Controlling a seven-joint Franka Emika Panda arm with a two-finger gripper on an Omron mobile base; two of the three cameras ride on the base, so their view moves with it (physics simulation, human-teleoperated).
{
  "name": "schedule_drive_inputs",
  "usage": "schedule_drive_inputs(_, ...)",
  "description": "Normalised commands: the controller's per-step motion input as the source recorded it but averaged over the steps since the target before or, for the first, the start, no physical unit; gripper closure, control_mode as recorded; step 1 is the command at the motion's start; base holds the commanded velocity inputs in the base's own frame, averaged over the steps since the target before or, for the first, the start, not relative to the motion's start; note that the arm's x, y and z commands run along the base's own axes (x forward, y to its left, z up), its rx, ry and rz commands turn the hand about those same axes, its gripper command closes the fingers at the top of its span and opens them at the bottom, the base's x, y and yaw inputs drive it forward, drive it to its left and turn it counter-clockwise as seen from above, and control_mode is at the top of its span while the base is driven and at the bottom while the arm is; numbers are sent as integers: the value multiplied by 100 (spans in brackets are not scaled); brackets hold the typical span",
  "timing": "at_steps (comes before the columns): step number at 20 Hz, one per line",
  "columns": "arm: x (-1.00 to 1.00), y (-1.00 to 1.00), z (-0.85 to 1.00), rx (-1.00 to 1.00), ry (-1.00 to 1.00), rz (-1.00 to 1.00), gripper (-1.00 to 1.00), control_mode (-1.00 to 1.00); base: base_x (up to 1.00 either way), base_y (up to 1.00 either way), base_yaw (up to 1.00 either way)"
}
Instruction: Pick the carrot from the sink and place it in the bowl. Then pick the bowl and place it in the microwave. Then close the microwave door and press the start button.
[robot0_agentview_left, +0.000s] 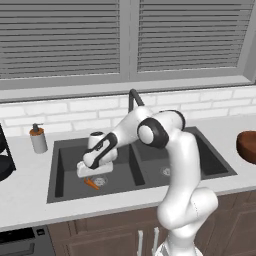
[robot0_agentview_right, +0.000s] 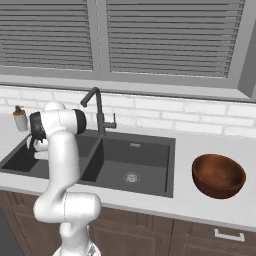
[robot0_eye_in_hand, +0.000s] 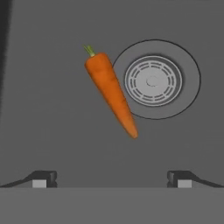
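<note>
Dark finger tips sit far apart at the bottom of the hand view, so the end effector (robot0_eye_in_hand: 111, 179) is fully spread and has hold of nothing. Just beyond them lies the carrot (robot0_eye_in_hand: 110, 93), a smooth orange taper with a stub of green at its thick end, flat on the matte grey floor of the sink (robot0_agentview_left: 62, 170). Its long side touches the rim of the round steel drain (robot0_eye_in_hand: 153, 80), a ribbed disc inside a wider ring. From the left base view the white hand hangs low in the left basin, right above the carrot. Past the basin, the tall dark faucet (robot0_agentview_right: 98, 111) curves up against the white brick wall, and a small soap dispenser (robot0_agentview_left: 38, 138) stands on the pale bench (robot0_agentview_left: 25, 200). Off to the right of the sink sits the bowl (robot0_agentview_right: 218, 175), thick-walled, reddish-brown and wood-grained, well apart from the carrot. Grey slatted blinds (robot0_agentview_right: 170, 35) close the scene behind.
</note>
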Motion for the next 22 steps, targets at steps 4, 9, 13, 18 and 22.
schedule_drive_inputs(4,24,2,-15,-13,8,2,-100,-100,0,0,0)
schedule_drive_inputs(9,23,1,-8,-4,1,4,-100,-100,0,0,0)
schedule_drive_inputs(13,24,8,-27,-8,2,4,-100,-100,0,0,0)
schedule_drive_inputs(18,20,6,-35,-7,0,3,-100,-100,0,0,0)
schedule_drive_inputs(22,27,9,-31,-3,0,2,-100,-100,0,0,0)
